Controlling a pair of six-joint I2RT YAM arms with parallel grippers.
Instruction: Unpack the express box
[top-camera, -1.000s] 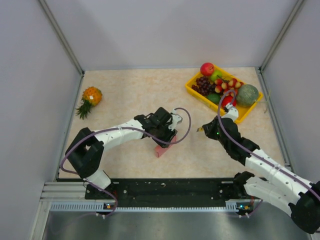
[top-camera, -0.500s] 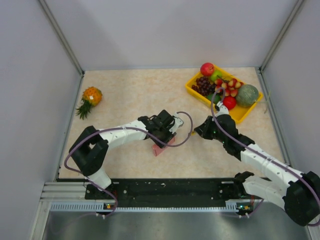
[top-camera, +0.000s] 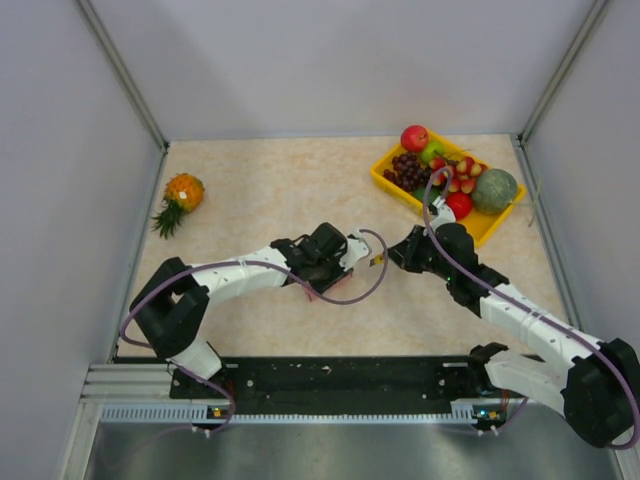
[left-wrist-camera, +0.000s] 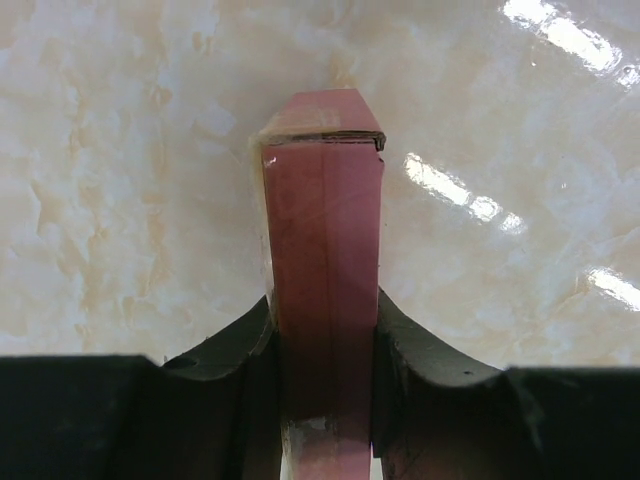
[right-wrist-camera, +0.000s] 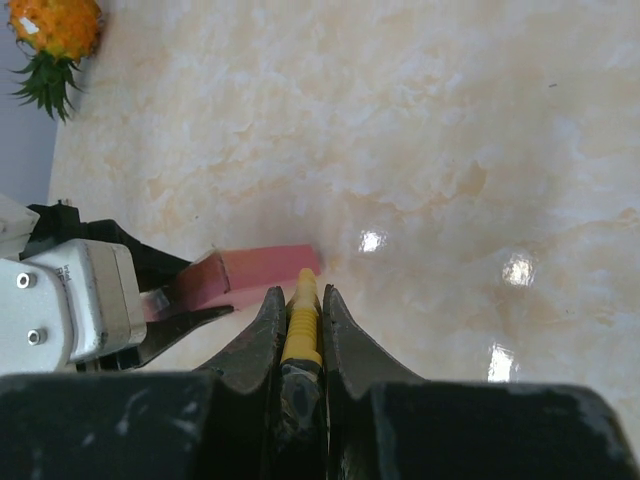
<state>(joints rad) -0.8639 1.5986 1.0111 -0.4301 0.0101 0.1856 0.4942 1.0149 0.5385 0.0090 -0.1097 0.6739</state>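
Right wrist — knife (right-wrist-camera: 301, 320) beside express box (right-wrist-camera: 265, 265)

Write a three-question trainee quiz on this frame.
1. True or false: the left hand grips the box by its two sides.
2. What does the right hand hold? A) a grape bunch B) the knife C) nothing
3. Which fruit lies outside the tray?

Key: 1 true. 2 B. 3 the pineapple.
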